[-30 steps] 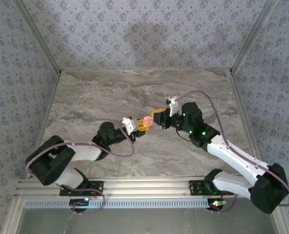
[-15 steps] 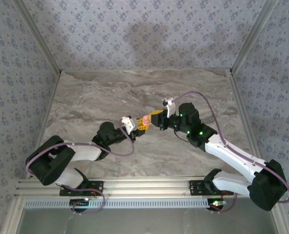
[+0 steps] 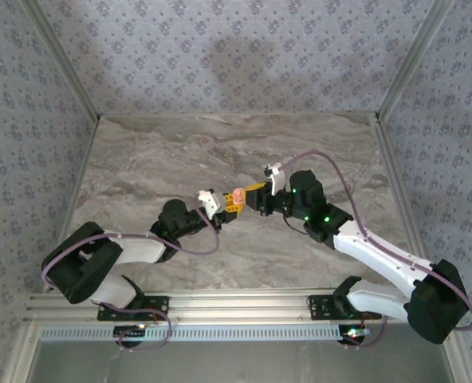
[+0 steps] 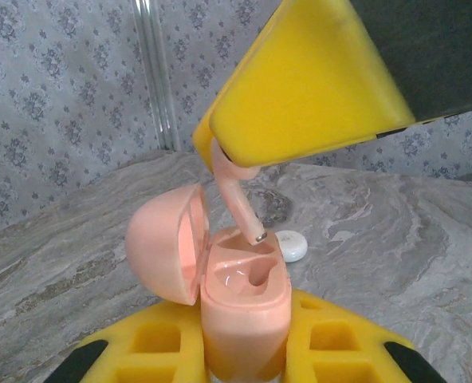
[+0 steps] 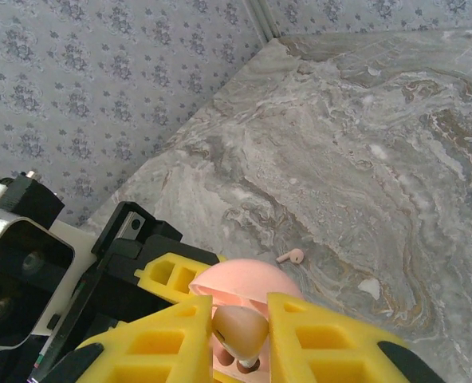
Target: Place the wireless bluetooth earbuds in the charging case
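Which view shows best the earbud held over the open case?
The left wrist view: the earbud shows its whole stem, tip at a socket of the charging case. The right wrist view shows its head between the fingers of the right end effector. In the top view it merges with the pink case.

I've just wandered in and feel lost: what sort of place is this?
Probably a small robot test booth, not a home. A left arm and a right arm are bolted to a metal rail, and flowered wallpaper panels box in a marble-look tabletop.
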Action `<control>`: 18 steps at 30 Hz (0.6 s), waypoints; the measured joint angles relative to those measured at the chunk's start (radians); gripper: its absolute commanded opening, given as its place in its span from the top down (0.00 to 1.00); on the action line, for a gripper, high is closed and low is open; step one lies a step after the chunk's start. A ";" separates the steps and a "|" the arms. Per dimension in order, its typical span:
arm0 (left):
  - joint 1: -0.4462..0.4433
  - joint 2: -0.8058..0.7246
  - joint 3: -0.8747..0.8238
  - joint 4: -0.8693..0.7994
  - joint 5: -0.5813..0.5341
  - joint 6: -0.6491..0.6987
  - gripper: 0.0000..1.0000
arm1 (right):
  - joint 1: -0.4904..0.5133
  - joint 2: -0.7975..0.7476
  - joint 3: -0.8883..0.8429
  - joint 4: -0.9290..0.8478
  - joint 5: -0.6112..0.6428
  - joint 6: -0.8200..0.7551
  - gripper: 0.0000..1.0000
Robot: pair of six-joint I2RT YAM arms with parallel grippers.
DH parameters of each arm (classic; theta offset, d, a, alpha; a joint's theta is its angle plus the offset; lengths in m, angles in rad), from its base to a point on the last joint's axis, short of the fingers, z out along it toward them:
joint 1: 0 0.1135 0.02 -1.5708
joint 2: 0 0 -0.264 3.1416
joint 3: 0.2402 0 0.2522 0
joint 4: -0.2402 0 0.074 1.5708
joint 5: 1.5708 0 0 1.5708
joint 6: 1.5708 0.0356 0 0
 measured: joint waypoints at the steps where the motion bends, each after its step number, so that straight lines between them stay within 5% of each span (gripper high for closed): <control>1: 0.000 -0.001 0.000 0.000 0.000 -0.003 0.86 | 0.000 0.000 -0.003 0.003 0.000 0.000 0.78; 18: 0.000 -0.025 0.000 -0.005 -0.008 -0.014 0.86 | 0.010 0.004 -0.010 0.024 -0.010 -0.005 0.78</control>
